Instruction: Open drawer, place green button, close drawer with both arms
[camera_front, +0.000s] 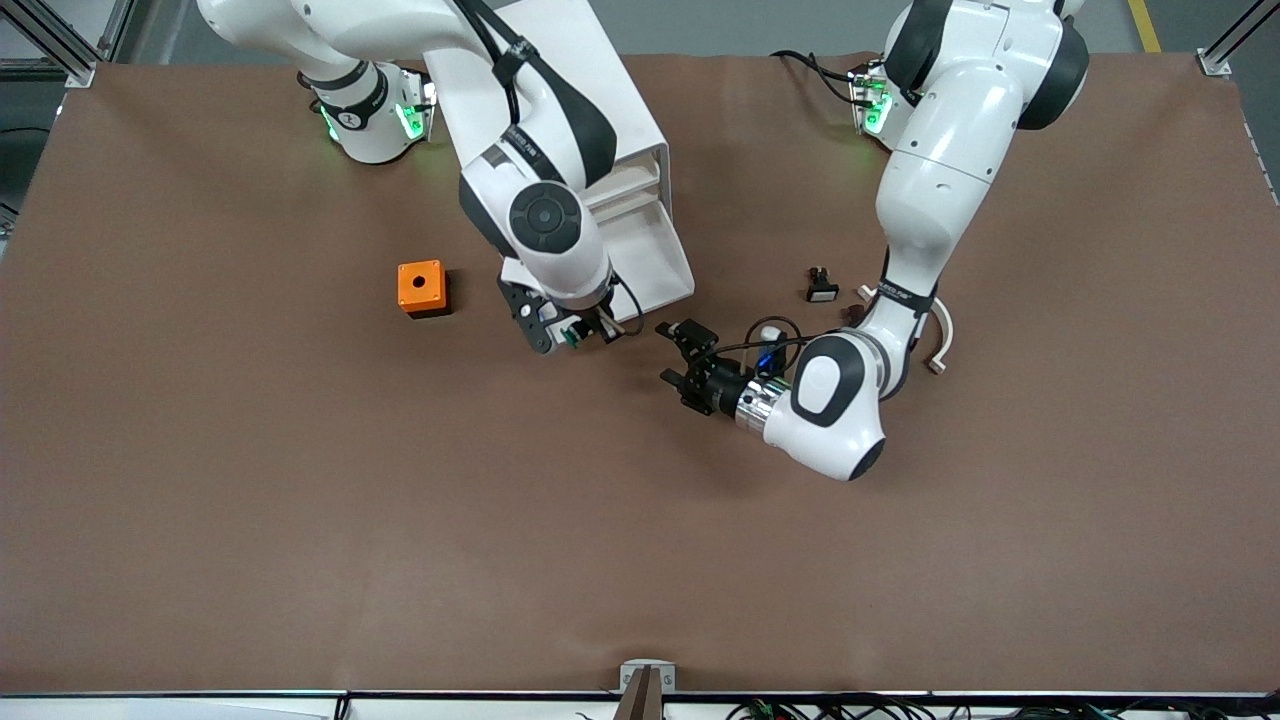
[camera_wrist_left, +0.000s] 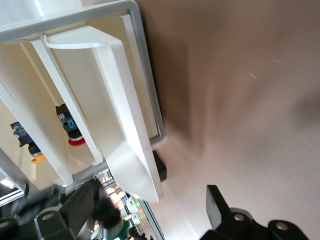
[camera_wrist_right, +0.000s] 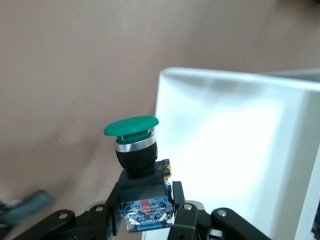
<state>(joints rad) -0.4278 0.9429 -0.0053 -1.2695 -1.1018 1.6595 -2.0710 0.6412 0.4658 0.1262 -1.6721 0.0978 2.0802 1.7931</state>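
The button has a round green cap and a black-blue body. My right gripper is shut on its body and holds it cap up beside the front wall of the open white drawer. In the front view the right gripper hangs just past the front corner of the drawer, which is pulled out of the white cabinet. My left gripper is open and empty, low over the mat, beside the drawer's front corner. Its wrist view shows the open drawer close by.
An orange box with a hole sits toward the right arm's end. A black-and-white switch part and a white curved piece lie by the left arm. A red-capped button and an orange-capped one lie in the cabinet's compartments.
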